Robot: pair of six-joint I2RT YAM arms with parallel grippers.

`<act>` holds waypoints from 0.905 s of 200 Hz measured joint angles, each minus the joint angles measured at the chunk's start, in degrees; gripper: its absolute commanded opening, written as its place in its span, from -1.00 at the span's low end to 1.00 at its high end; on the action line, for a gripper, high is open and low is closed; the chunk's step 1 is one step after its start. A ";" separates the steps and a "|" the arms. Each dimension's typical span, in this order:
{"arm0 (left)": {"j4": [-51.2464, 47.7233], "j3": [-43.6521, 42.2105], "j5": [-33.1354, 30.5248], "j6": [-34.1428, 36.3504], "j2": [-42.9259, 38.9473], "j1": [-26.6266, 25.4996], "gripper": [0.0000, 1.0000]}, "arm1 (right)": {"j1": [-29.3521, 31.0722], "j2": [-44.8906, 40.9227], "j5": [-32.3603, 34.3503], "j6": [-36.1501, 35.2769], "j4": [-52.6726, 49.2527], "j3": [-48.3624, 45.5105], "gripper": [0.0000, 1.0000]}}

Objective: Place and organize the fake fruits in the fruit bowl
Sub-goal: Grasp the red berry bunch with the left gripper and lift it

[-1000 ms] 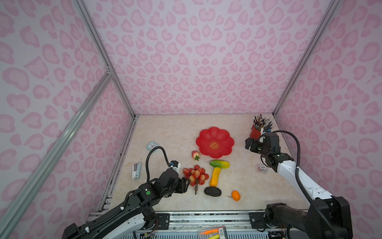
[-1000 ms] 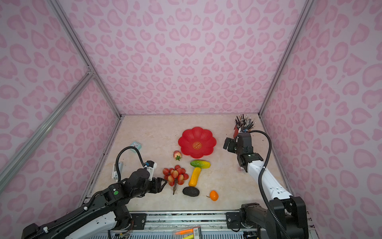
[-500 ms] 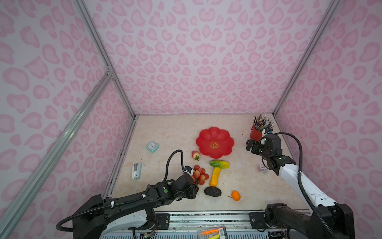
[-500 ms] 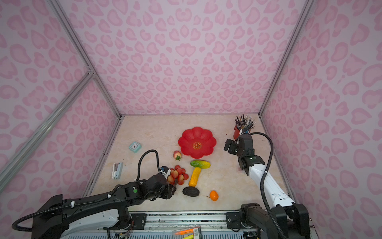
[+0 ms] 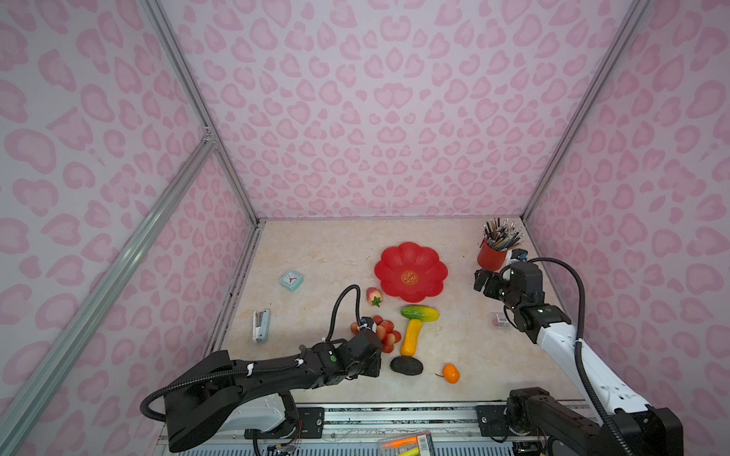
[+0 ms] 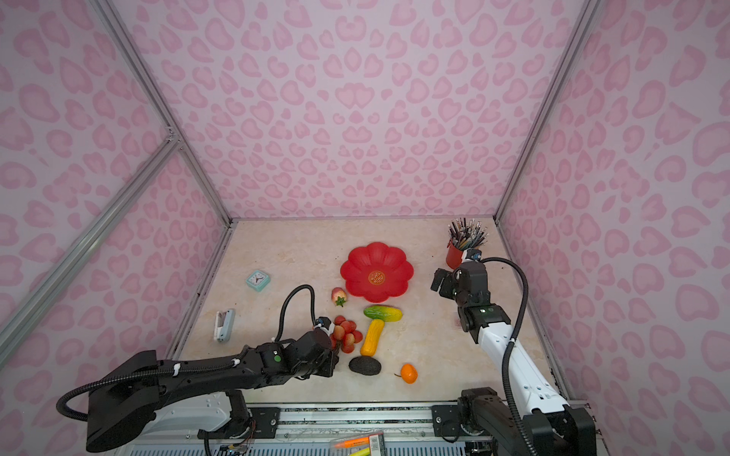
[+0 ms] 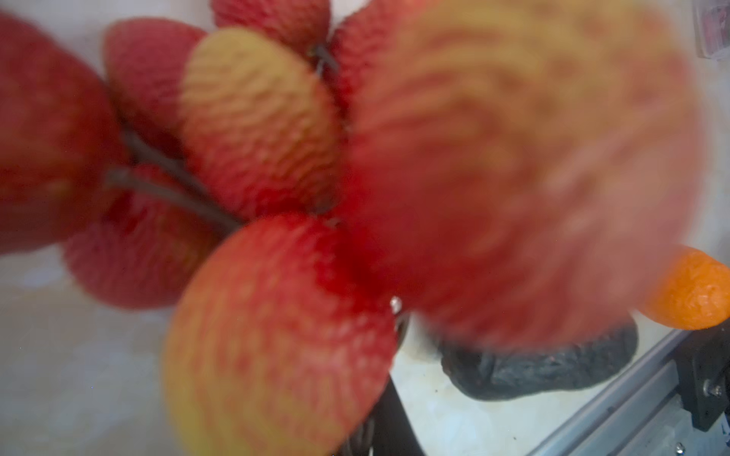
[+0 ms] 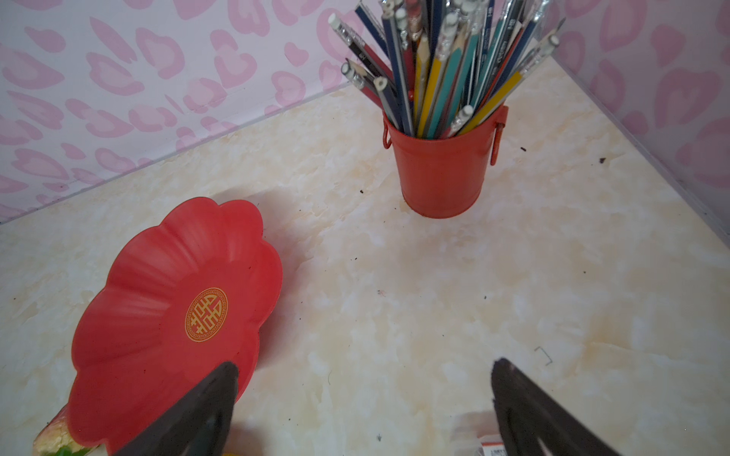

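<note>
**A:** Status on the fruit?

**B:** Nothing was placed when I looked. The fruit bowl (image 5: 395,268) was bare, sitting right of middle on the tabletop (image 5: 316,244), nearer the back edge. All six fruits lay between it and the front edge. The strawberry (image 5: 373,296) was just beside the bowl's rim. Then came the green-yellow oblong (image 5: 419,313), yellow-orange oblong (image 5: 411,342) and grape bunch (image 5: 385,333). The black-green lump (image 5: 407,365) and small orange (image 5: 451,373) were nearest the front edge.

**A:** Tools?

**B:** The left tool (image 5: 377,357) was nearly closed at the bunch's stem end. My left wrist view was all grapes, so I couldn't tell whether it actually had the stem. The right tool (image 8: 365,365) was spread wide and empty, above the tabletop between the bowl and the pencil cup (image 5: 491,256).

**A:** So, first pick?

**B:** That was my read. Six placements were left, plus arranging.
</note>
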 measured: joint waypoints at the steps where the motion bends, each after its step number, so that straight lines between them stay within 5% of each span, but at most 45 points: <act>1: -0.02 -0.07 -0.04 -0.09 -0.20 0.00 -0.84 | 0.00 0.00 0.00 0.00 0.00 0.00 1.00; 55: -7.87 0.20 -3.52 -1.29 -16.50 0.07 -0.92 | -0.04 0.85 -0.13 -0.09 0.31 -0.57 1.00; 99: -17.81 9.35 -7.10 2.27 -25.64 3.10 -0.92 | -0.04 2.45 -0.87 0.76 1.29 -0.42 1.00; 130: -19.78 18.40 -6.93 8.35 -20.92 7.32 -0.92 | -0.09 2.60 -1.11 0.98 1.33 0.26 1.00; 181: -15.87 33.97 0.02 19.30 0.17 12.70 -0.93 | -0.22 0.79 -1.44 0.72 0.15 0.46 1.00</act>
